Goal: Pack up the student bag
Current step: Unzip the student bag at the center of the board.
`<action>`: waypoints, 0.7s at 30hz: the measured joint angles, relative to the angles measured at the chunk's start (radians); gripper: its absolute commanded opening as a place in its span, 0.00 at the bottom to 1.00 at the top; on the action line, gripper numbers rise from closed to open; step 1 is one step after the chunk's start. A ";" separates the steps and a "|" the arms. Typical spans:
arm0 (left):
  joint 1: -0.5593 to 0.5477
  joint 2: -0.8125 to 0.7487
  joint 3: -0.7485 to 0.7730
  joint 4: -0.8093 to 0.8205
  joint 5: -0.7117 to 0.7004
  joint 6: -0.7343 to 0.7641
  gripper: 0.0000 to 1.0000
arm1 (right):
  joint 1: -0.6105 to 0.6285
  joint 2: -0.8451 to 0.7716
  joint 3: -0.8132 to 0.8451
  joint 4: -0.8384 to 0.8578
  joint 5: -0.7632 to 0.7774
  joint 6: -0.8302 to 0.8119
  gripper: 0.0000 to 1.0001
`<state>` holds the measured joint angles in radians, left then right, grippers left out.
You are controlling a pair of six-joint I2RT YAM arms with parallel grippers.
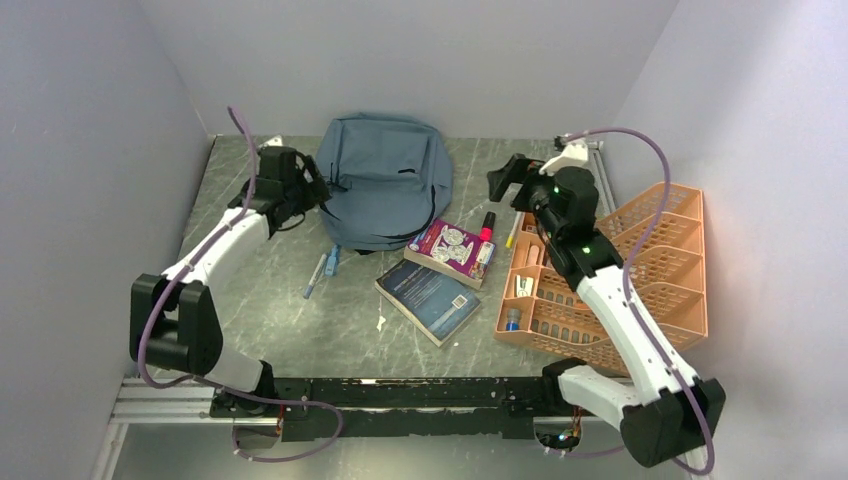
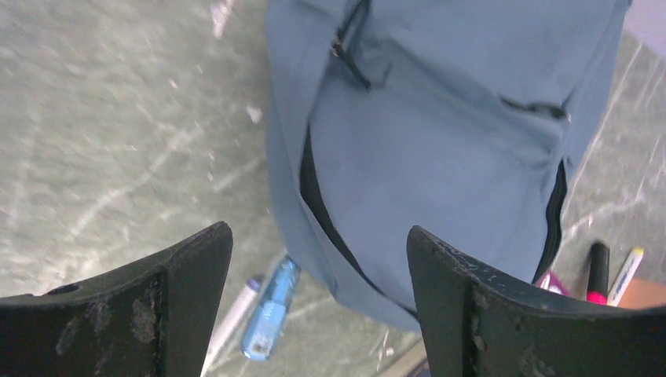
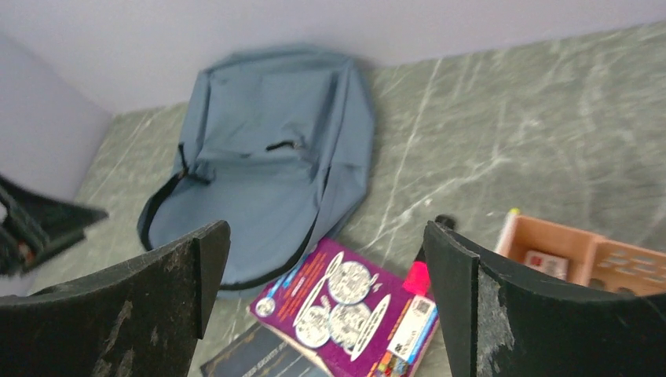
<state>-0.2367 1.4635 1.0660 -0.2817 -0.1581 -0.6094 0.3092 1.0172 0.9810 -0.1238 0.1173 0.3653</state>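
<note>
The slate blue-grey student bag lies flat at the back middle of the table, its main zip open as far as I can see. My left gripper is open and empty, hovering at the bag's left edge; in the left wrist view its jaws straddle the bag's lower left corner. My right gripper is open and empty, raised to the right of the bag. In the right wrist view its jaws frame the bag and a purple book.
The purple book lies on a dark blue book in front of the bag. A pink marker and a yellow pen lie beside an orange mesh tray holding small items. Two pens lie left of the books.
</note>
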 measured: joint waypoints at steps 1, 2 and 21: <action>0.019 0.011 0.022 -0.002 0.007 0.007 0.84 | 0.000 0.026 0.003 0.001 -0.032 0.003 0.96; 0.042 0.018 0.043 -0.006 0.016 0.014 0.83 | 0.001 0.050 0.008 0.001 -0.060 0.008 0.96; 0.172 -0.007 0.077 -0.039 0.122 0.181 0.76 | 0.320 0.884 0.594 0.045 -0.167 0.049 0.81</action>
<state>-0.0643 1.4567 1.1427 -0.3202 -0.0357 -0.4282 0.6289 1.9015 1.5753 -0.0788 -0.0498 0.4141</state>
